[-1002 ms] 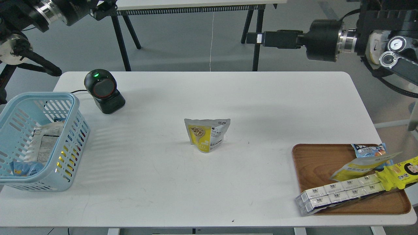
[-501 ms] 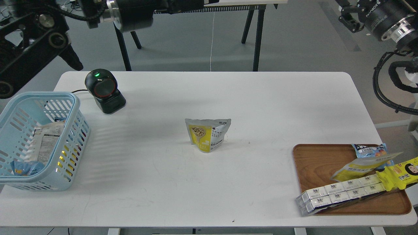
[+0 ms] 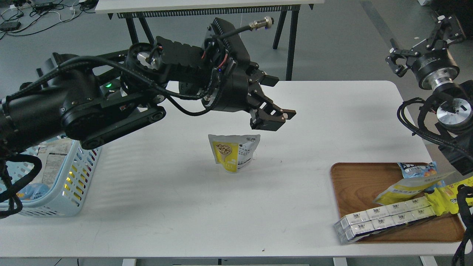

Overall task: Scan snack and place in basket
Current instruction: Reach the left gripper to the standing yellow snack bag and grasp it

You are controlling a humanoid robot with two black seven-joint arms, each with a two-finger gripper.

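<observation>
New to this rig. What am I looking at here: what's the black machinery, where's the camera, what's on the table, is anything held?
The camera sits in a humanoid robot's head, looking forward and down at a white table. The big black arm from the left is its left arm; the left pincer hangs open just above and right of the snack, holding nothing. The right pincer is raised at the top right, away from the table, apparently open and empty. The snack, a small yellow-and-white pouch, stands upright mid-table. At the left is the light blue basket, already holding packets. At the right, a brown wooden tray carries more snack packs.
</observation>
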